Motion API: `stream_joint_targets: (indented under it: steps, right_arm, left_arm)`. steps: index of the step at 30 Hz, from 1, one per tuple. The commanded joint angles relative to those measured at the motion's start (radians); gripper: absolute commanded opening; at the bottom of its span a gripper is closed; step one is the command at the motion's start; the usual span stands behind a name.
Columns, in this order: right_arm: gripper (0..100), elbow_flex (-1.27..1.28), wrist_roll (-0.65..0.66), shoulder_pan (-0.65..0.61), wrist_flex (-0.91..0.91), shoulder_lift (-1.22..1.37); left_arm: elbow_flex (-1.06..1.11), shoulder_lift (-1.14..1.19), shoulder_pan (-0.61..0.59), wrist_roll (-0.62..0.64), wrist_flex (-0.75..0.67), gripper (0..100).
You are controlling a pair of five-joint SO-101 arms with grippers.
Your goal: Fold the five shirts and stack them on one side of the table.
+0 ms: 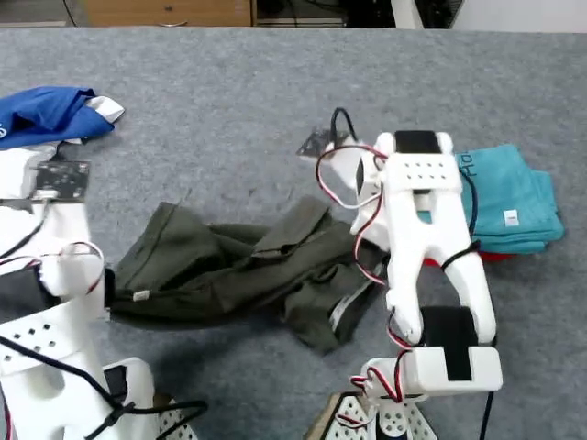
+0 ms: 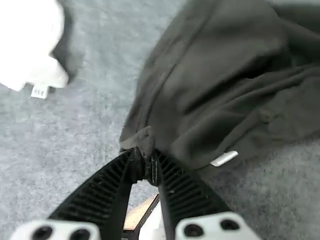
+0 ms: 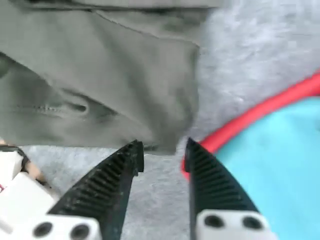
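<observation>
Grey desk [image 1: 229, 82]: teal shirt [image 1: 514, 197] folded atop red shirt [image 3: 260, 112]; olive shirt [image 1: 229, 261], grasped by left end effector [image 2: 145, 162], and blue shirt [image 1: 46, 110] lie crumpled; right end effector [image 3: 162, 150] released.

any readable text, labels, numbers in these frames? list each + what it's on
None can be read.
Lettering on the teal shirt, by the collar: partly hidden by an arm, blurred.
Square tag on that shirt: too small.
Side tag on the olive shirt: no print can be made out.
Sticker on a white part: marks blurred.
</observation>
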Motion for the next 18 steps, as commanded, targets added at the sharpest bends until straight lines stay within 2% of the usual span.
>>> stream_joint_targets:
  steps: [1,5,10,18]
  right_arm:
    - [8.4,-0.180,-0.052,0.012,0.032,0.044]
    - [1.8,-0.386,-0.052,-0.042,0.109,0.213]
    - [1.3,-0.581,-0.072,-0.131,0.127,0.450]
    - [1.2,-0.696,-0.086,-0.163,0.121,0.725]
  left_arm:
    - [0.002,-0.005,0.040,0.000,0.002,2]
    - [0.002,-0.005,0.040,0.000,0.002,2]
    - [0.002,-0.005,0.038,0.000,0.002,2]
    - [0.003,-0.005,0.035,0.011,0.002,2]
